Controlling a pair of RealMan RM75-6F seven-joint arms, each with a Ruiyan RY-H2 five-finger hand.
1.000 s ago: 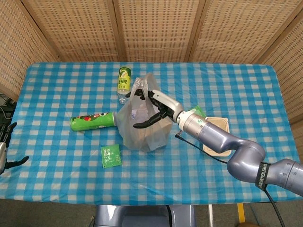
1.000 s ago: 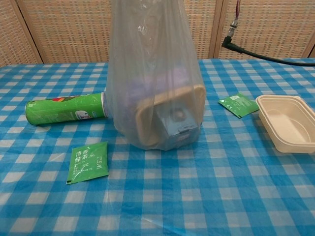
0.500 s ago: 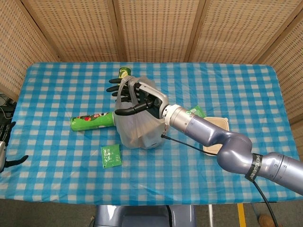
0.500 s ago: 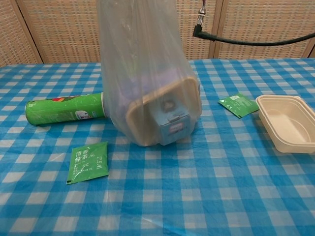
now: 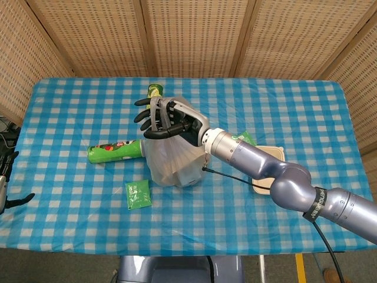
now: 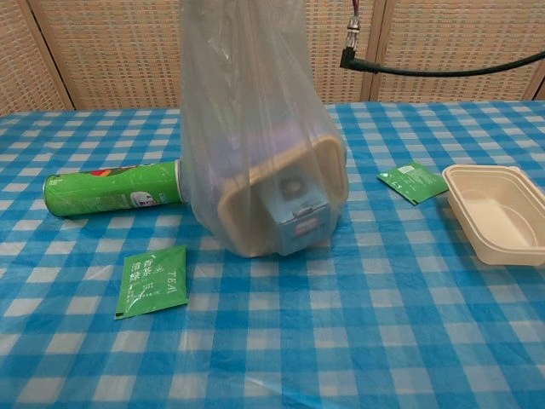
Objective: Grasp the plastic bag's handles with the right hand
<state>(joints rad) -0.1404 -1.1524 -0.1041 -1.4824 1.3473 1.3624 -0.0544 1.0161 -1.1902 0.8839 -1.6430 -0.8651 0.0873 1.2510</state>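
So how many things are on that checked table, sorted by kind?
Plastic bag, held at its handles by the right hand: 1
Green chip can: 1
Green tea sachets: 2
Green bottle: 1
Beige trays, one loose, one in the bag: 2
Blue box in the bag: 1
Purple package in the bag: 1
Total: 9

You have one plastic bag (image 6: 255, 128) under the right robot hand (image 5: 168, 118), two green tea sachets (image 6: 153, 279) (image 6: 412, 181), one green chip can (image 6: 115, 189), one green bottle (image 5: 154, 90) and one beige tray (image 6: 494, 213) around it.
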